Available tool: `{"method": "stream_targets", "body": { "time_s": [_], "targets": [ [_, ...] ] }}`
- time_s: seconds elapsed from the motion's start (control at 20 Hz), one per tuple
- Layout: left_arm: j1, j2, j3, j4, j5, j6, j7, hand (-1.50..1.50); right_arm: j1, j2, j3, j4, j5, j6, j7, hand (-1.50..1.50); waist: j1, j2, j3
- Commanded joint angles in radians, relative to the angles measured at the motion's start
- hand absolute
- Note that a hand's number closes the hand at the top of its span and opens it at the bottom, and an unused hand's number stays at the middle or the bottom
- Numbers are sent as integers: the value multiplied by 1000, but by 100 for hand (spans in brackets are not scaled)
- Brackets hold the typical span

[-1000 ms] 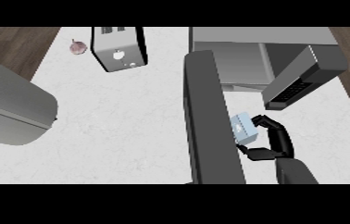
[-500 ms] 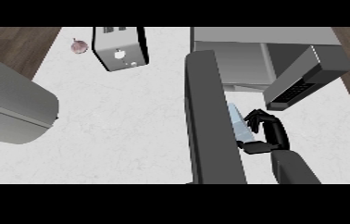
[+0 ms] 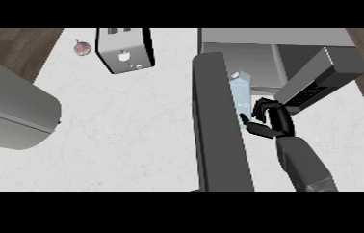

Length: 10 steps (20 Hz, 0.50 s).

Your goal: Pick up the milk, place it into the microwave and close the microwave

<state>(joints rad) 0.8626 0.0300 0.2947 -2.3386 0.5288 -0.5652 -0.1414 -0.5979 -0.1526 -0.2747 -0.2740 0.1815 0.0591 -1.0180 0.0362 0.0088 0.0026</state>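
The milk (image 3: 240,90) is a pale blue and white carton with a small cap at its far end. It lies tipped over on the counter, alongside the inner face of the open microwave door (image 3: 217,126). My right hand (image 3: 271,122) is beside the carton's near end, not gripping it, and hides that part. The carton's far end reaches the front of the microwave's opening (image 3: 256,63). The microwave's control panel (image 3: 318,80) stands just right of the hand. My left hand shows nowhere.
A silver toaster (image 3: 124,49) stands at the back left of the white counter (image 3: 128,131), with a small reddish bulb (image 3: 83,47) to its left. A large grey rounded body (image 3: 25,109) fills the left edge.
The milk has tipped over away from me, toward the microwave's opening. The carton now lies lengthwise beside the door.
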Motion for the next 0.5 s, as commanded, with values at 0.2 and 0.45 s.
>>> {"method": "stream_targets", "body": {
  "time_s": [0.2, 0.45],
  "targets": [
    [-83, 27, 22, -31, 67, 31, 34, -150, -187, -49, -22, 65, 5, -43, 89, 150, 8, 8, 0],
    [-8, 2, 4, -72, 69, -18, 20, -150, -257, -98, -32, 105, 10, -64, 147, 150, 37, 12, 1]
  ]
}}
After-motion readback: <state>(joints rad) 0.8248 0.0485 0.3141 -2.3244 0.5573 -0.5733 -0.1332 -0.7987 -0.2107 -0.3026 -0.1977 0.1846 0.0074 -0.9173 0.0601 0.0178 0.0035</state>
